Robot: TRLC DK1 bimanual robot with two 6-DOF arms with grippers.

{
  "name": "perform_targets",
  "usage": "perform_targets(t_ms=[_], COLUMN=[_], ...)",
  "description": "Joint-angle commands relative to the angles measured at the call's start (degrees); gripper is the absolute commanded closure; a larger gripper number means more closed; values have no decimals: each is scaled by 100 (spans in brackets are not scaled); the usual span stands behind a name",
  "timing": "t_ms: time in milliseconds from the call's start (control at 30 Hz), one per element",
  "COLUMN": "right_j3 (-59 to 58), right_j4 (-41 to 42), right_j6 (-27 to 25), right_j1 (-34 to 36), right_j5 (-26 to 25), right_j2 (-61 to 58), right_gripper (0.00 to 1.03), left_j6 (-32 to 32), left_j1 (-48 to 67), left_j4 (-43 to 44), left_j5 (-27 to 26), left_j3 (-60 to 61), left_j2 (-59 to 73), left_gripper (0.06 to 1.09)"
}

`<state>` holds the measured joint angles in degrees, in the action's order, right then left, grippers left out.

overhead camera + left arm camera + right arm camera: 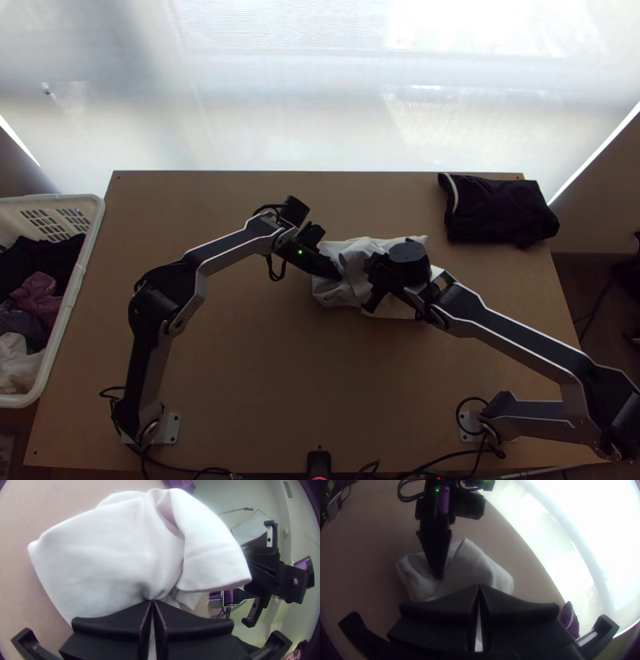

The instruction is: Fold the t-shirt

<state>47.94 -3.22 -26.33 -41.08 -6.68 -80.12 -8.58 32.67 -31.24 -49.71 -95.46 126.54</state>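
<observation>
The white t-shirt point(352, 254) lies bunched at the table's middle, with loose folds on top. At its left part is my left gripper point(336, 274), pointing down into the cloth. In the left wrist view the t-shirt point(110, 550) gathers in creases at the tips of my left gripper point(152, 601), which is shut on it. My right gripper point(379, 282) is over the t-shirt's middle, to the right of the left one. In the right wrist view my right gripper point(479, 586) has its fingertips together in front of the t-shirt point(473, 566); no cloth is visibly pinched there.
A dark garment with a white stripe point(500, 210) lies at the table's far right corner. A white basket point(86, 256) with clothes stands beyond the left edge. Bare wood point(304, 368) shows in front of the t-shirt, and cables run along the near edge.
</observation>
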Motion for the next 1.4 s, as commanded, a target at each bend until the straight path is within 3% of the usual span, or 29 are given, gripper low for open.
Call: perform_targets(t_ms=[0, 600, 667, 1033, 1367], right_j3=[119, 576, 400, 92, -444], right_j4=[-56, 191, 525, 753, 243], right_j6=[93, 752, 664, -22, -364], right_j1=[21, -401, -243, 1014, 1884], right_j5=[0, 246, 246, 501, 510], right_j2=[-39, -1155, -1252, -1639, -356], right_gripper=[100, 100, 100, 100, 100], left_j6=[-21, -30, -39, -56, -30], left_j1=[-15, 38, 38, 56, 100], left_j4=[75, 180, 180, 171, 171], left_j5=[111, 375, 375, 401, 480], left_j3=[-25, -52, -52, -52, -43], left_j2=[222, 292, 283, 239, 257], left_gripper=[105, 105, 105, 105, 105])
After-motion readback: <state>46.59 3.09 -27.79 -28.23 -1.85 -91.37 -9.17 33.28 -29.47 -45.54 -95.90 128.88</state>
